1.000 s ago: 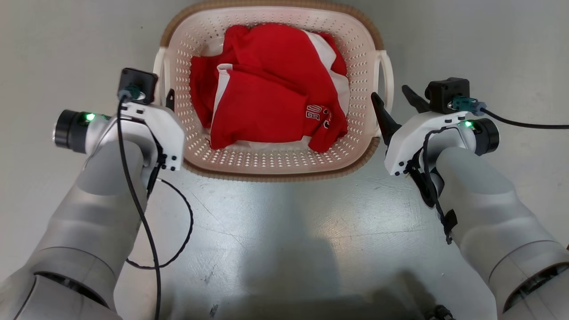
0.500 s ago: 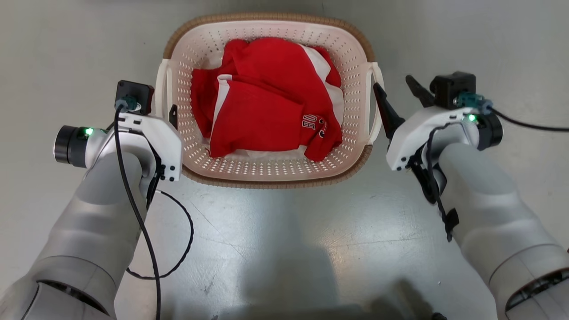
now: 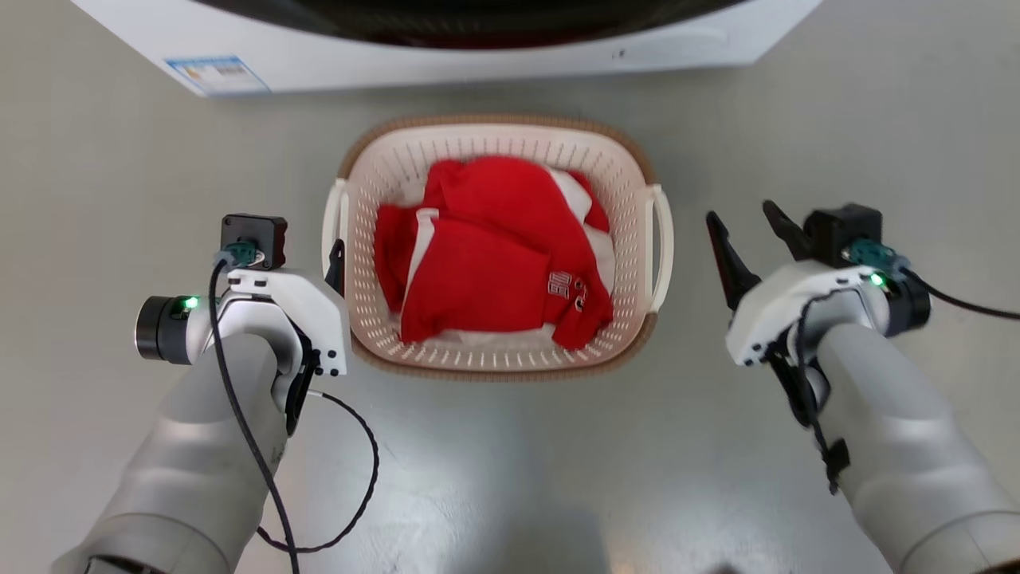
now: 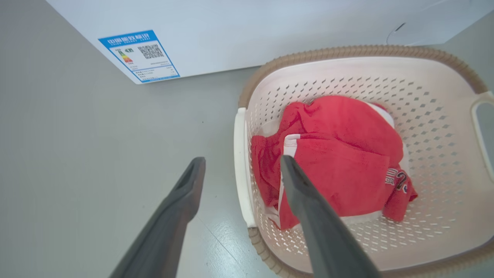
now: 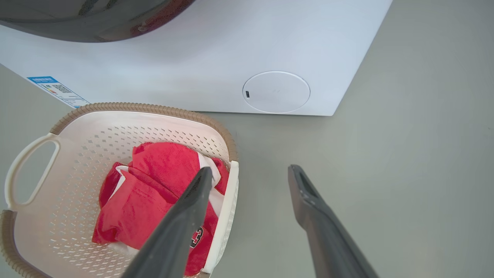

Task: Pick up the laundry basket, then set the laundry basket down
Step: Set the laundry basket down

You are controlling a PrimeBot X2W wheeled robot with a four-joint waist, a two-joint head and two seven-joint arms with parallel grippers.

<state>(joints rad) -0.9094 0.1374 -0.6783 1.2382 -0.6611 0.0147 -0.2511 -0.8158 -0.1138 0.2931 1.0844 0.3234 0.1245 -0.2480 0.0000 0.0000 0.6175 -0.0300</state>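
Note:
The laundry basket (image 3: 494, 123) stands on the grey floor, cream and perforated with a brown rim, and holds a red and white garment (image 3: 494, 263). My left gripper (image 3: 319, 267) hovers open beside the basket's left handle (image 3: 333, 227). In the left wrist view that handle (image 4: 240, 170) shows between the spread fingers of the left gripper (image 4: 242, 160), and I see no contact. My right gripper (image 3: 738, 211) is open, a short gap to the right of the right handle (image 3: 663, 239). The right wrist view has the right gripper (image 5: 250, 169) open over the floor beside the basket (image 5: 154, 109).
A white washing machine (image 3: 478, 56) stands just behind the basket, with a blue label (image 4: 139, 54) at its lower left and a round cover (image 5: 276, 92) at its lower right. Bare grey floor lies on both sides of the basket and in front of it. A black cable (image 3: 351, 494) loops off my left forearm.
The head view has pulled back and tilted up, so the washing machine has come into sight. The left gripper has opened wider, and the right one has drawn away from the right handle.

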